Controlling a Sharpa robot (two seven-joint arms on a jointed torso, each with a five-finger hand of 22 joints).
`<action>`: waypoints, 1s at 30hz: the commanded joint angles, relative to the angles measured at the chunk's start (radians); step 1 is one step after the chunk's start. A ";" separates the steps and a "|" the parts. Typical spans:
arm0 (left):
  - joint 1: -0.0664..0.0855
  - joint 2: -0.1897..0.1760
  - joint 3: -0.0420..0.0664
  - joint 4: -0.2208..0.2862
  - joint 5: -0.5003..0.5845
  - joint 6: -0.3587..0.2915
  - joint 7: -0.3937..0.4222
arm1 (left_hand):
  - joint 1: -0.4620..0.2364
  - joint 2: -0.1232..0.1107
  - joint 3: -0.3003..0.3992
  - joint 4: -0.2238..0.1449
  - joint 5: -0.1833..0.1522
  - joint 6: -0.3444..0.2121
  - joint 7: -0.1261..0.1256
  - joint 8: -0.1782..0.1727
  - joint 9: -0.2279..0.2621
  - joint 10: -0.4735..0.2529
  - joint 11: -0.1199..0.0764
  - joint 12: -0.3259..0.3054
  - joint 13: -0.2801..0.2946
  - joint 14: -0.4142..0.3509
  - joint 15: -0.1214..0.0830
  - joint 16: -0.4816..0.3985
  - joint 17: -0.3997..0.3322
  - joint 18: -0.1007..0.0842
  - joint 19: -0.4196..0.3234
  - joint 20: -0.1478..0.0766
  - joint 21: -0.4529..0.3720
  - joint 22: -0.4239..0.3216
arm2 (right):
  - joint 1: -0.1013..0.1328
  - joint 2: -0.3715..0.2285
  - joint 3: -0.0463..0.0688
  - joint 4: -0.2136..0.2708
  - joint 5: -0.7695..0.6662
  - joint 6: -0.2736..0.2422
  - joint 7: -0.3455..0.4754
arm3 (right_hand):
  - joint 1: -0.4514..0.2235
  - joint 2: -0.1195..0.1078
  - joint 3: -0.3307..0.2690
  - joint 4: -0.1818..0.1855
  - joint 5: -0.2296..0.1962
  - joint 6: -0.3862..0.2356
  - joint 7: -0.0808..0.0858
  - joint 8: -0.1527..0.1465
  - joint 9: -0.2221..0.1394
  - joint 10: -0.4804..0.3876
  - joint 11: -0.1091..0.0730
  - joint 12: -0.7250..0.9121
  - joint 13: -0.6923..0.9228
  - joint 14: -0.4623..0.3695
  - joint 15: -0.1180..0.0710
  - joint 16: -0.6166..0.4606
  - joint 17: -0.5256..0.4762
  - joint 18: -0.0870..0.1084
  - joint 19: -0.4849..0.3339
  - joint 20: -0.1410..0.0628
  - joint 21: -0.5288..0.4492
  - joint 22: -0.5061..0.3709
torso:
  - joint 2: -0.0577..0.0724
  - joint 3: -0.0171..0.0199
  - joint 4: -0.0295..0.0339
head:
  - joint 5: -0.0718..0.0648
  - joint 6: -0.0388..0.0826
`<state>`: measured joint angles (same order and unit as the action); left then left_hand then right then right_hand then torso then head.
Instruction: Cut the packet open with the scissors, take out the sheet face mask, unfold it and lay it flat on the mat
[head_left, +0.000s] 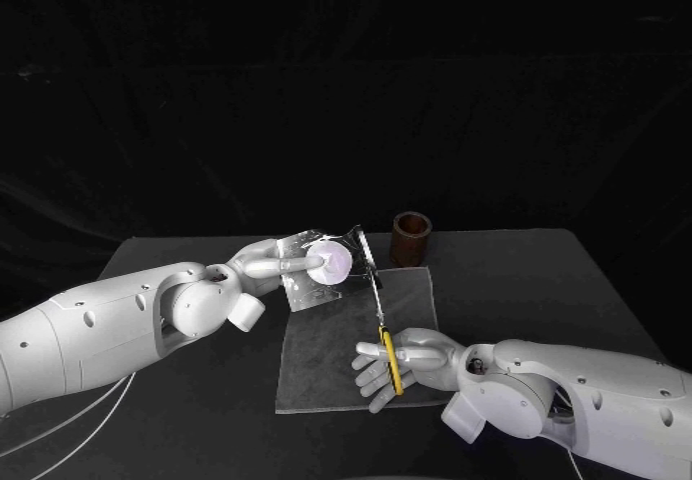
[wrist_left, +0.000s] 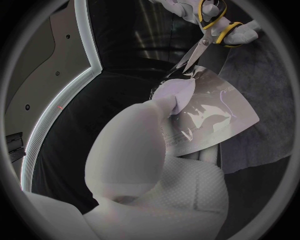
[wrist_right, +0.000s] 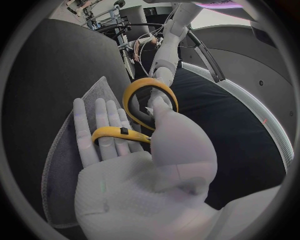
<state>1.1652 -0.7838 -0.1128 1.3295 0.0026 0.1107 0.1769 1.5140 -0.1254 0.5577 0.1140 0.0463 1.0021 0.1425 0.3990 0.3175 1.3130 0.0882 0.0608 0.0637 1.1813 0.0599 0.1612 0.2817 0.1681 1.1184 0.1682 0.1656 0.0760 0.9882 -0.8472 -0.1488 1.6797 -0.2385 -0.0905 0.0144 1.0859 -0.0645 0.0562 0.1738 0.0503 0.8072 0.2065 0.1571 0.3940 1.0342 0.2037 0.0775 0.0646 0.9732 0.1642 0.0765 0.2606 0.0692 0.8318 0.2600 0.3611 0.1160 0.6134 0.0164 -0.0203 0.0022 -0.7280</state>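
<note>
My left hand (head_left: 270, 268) holds a shiny silver packet (head_left: 320, 264) upright above the far end of the grey mat (head_left: 346, 365); fingers (wrist_left: 169, 102) pinch the packet (wrist_left: 209, 112) near its middle. My right hand (head_left: 400, 362) grips the yellow-handled scissors (head_left: 378, 310) over the mat, blades pointing away toward the packet's right edge. The scissor blades (wrist_left: 187, 59) meet the packet's right edge. The yellow loops (wrist_right: 140, 107) sit around my right hand's fingers (wrist_right: 103, 130).
A dark brown cylindrical cup (head_left: 411, 238) stands at the back of the black table (head_left: 548, 280), just beyond the mat's far right corner. The mat (wrist_right: 75, 150) lies under my right hand.
</note>
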 joint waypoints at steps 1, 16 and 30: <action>0.001 0.000 0.001 0.004 -0.026 0.021 0.008 | -0.002 0.007 0.006 -0.002 0.003 0.003 0.003 0.004 0.075 0.007 0.000 0.004 0.001 0.008 0.001 -0.005 0.002 0.014 -0.003 -0.001 0.005 0.001 | 0.003 -0.002 0.003 -0.001 0.006 -0.016 0.014 | 0.006 0.005 -0.007 -0.002 0.002 -0.005 0.059 -0.002 0.001 -0.005 -0.001 0.006 0.001 -0.006 0.000 0.006 -0.002 0.111 0.002 0.008 -0.004 -0.001 | 0.000 -0.0002 -0.0002 | 0.000 -0.002; 0.001 0.001 0.001 0.009 -0.060 0.018 -0.002 | -0.007 0.007 0.011 -0.008 0.003 0.003 0.004 0.004 0.076 0.008 0.000 0.004 0.002 0.009 0.001 -0.006 0.003 0.014 -0.004 -0.001 0.006 0.001 | 0.024 -0.005 0.006 0.009 -0.022 0.009 0.003 | 0.029 0.014 -0.022 0.000 0.003 -0.010 0.060 0.000 0.002 -0.011 0.001 0.009 0.000 -0.012 0.002 0.009 -0.010 0.110 0.001 0.009 -0.007 -0.004 | 0.000 -0.0010 0.0006 | 0.000 -0.006; 0.001 -0.001 0.001 0.009 -0.082 0.010 -0.008 | -0.010 0.007 0.014 -0.012 0.003 0.004 0.005 0.004 0.078 0.008 0.000 0.004 0.002 0.010 0.001 -0.007 0.004 0.013 -0.005 -0.001 0.007 0.001 | 0.032 -0.011 0.008 0.002 -0.033 0.016 0.004 | 0.037 0.017 -0.038 0.006 0.003 -0.017 0.063 -0.001 0.002 -0.019 0.004 0.010 0.000 -0.022 0.005 0.009 -0.017 0.109 -0.004 0.010 -0.011 -0.007 | 0.000 0.0007 0.0004 | -0.004 -0.010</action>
<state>1.1655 -0.7849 -0.1125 1.3366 -0.0633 0.1115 0.1682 1.5023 -0.1291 0.5674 0.1042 0.0456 1.0045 0.1449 0.4002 0.3248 1.3154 0.0859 0.0602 0.0645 1.1827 0.0612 0.1574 0.2843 0.1610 1.1184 0.1682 0.1665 0.0758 1.0181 -0.8566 -0.1424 1.6796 -0.2604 -0.0937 0.0098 1.1133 -0.0481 0.0243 0.1802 0.0503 0.7993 0.2044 0.1571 0.3951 1.0216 0.2091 0.0831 0.0644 0.9569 0.1694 0.0804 0.2445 0.0693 0.8302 0.2687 0.3537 0.1096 0.6137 0.0165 -0.0198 -0.0003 -0.7375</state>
